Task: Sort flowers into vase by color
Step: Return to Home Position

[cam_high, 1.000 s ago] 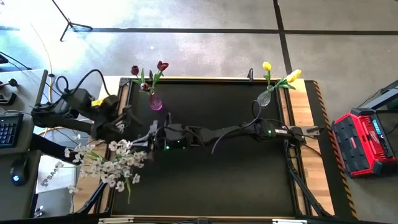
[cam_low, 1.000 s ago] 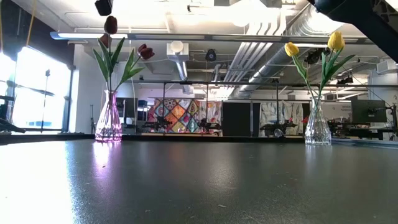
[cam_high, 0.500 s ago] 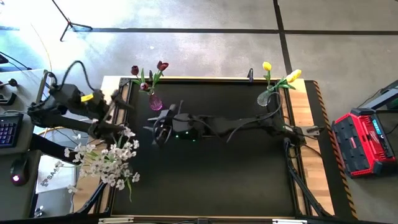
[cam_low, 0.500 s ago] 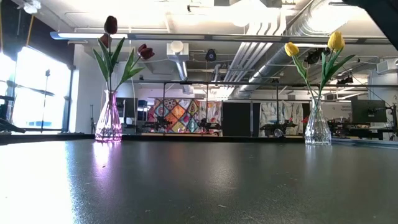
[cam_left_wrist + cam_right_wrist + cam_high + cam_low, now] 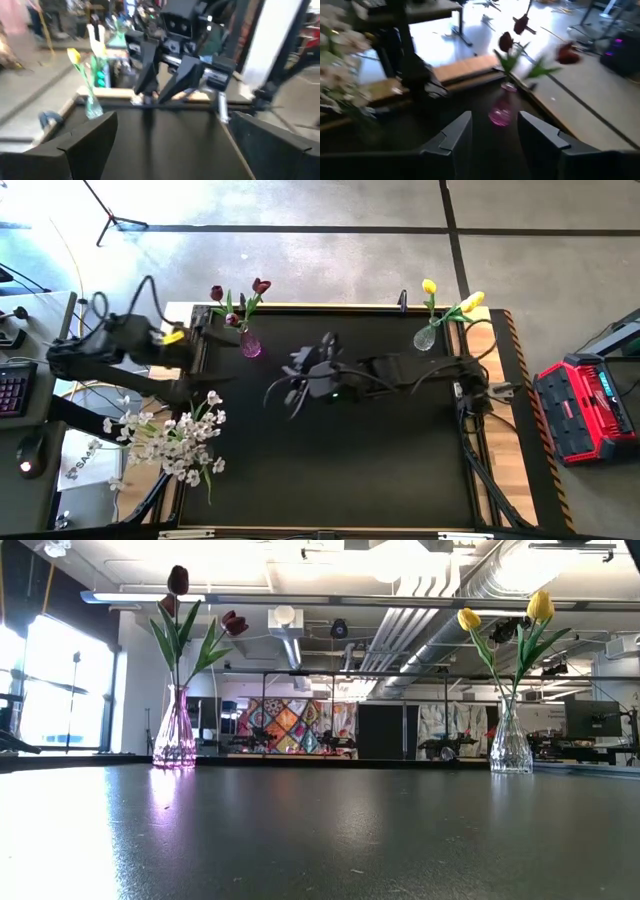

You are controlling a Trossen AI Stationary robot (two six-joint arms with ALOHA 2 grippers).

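Right pincer [image 5: 495,119], spread apart and empty, hangs above the desk [image 5: 380,470] centre near the maroon tulips [image 5: 262,285] at 11 o'clock, so we fear a wide swing home topples their pink vase [image 5: 250,345]; left pincer [image 5: 169,119], also apart, waits at 9 o'clock.

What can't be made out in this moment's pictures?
- The vase holding the white flowers: high view, blossoms cover it.
- White flowers: low view, outside the frame.
- Right end effector: high view, motion blur smears its fingers.
- Yellow tulips: left wrist view, blurred; count unclear.
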